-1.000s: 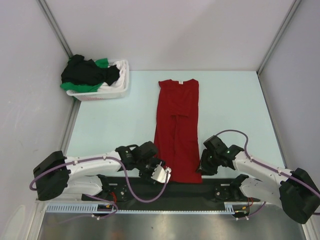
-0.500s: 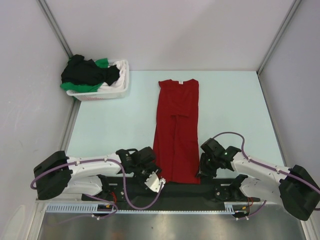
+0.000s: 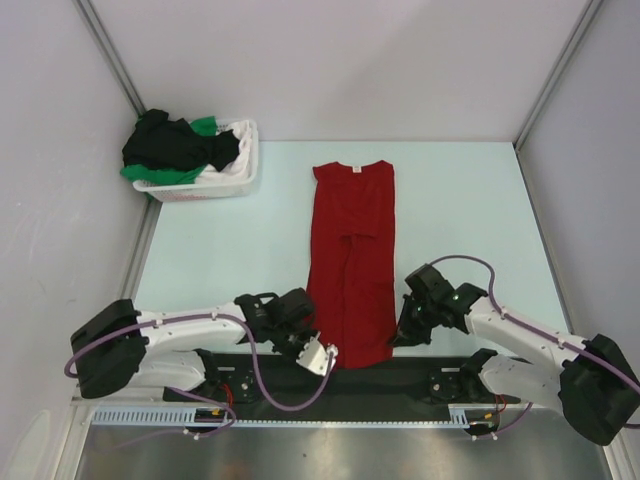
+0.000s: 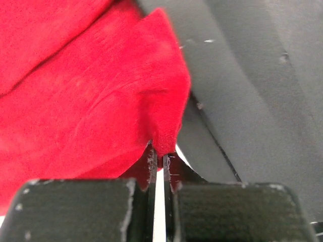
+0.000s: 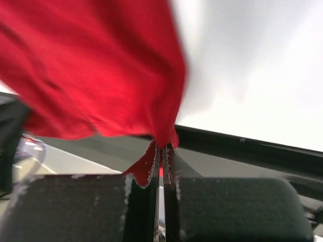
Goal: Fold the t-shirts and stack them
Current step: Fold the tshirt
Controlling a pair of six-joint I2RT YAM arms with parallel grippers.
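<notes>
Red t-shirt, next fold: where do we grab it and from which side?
The two near hem corners, one per claw, approached from the near edge. The red t-shirt lies as a long narrow strip, neck far, hem by the arm bases, so those corners are nearest. The left claw and right claw are each shut on one.

White plastic laundry basket (image 3: 240, 172), slatted walls, sits at far left corner of the pale blue-green bench (image 3: 460, 200), hard against the left wall. Black mat strip (image 3: 385, 380) runs along the near bench edge. Plain grey back wall (image 3: 330, 60); 2 slanted metal posts, left (image 3: 110, 55) and right (image 3: 560, 70). White slotted cable duct (image 3: 140, 413) below the strip, brushed metal sheet (image 3: 330, 455) nearest.
</notes>
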